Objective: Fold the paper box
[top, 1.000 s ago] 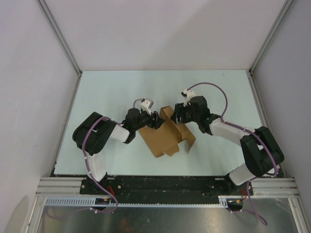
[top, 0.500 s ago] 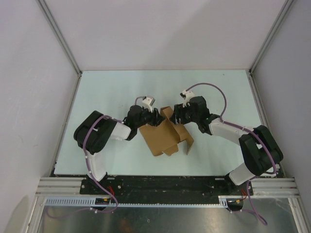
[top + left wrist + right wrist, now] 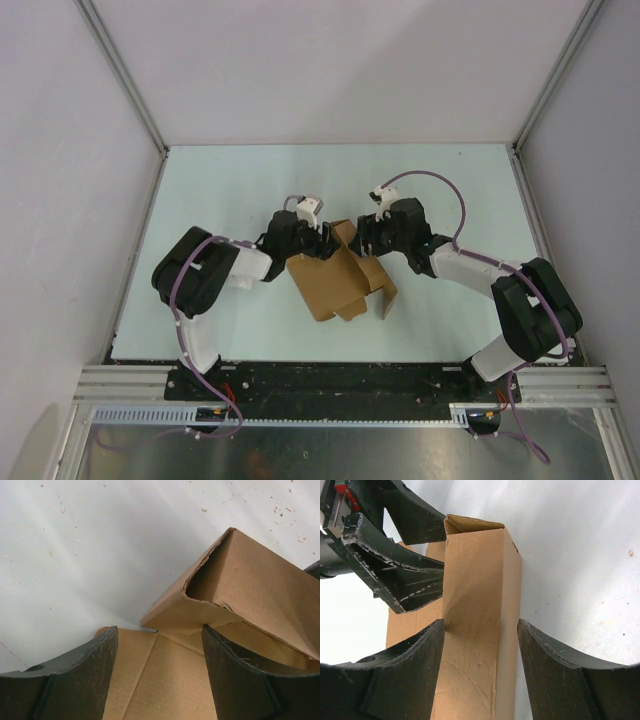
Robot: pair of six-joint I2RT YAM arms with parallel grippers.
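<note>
Paper box (image 3: 335,285) lies partly folded at mid-counter (image 3: 220,180), between the two arms. Left claw (image 3: 159,629): jaws apart over a flat panel, gripping nothing. Right claw (image 3: 481,622): fingers close against both sides of a raised folded section; clamping cannot be determined.

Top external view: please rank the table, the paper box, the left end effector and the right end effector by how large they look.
1. table
2. paper box
3. left end effector and right end effector: alike in size, so not ranked.
</note>
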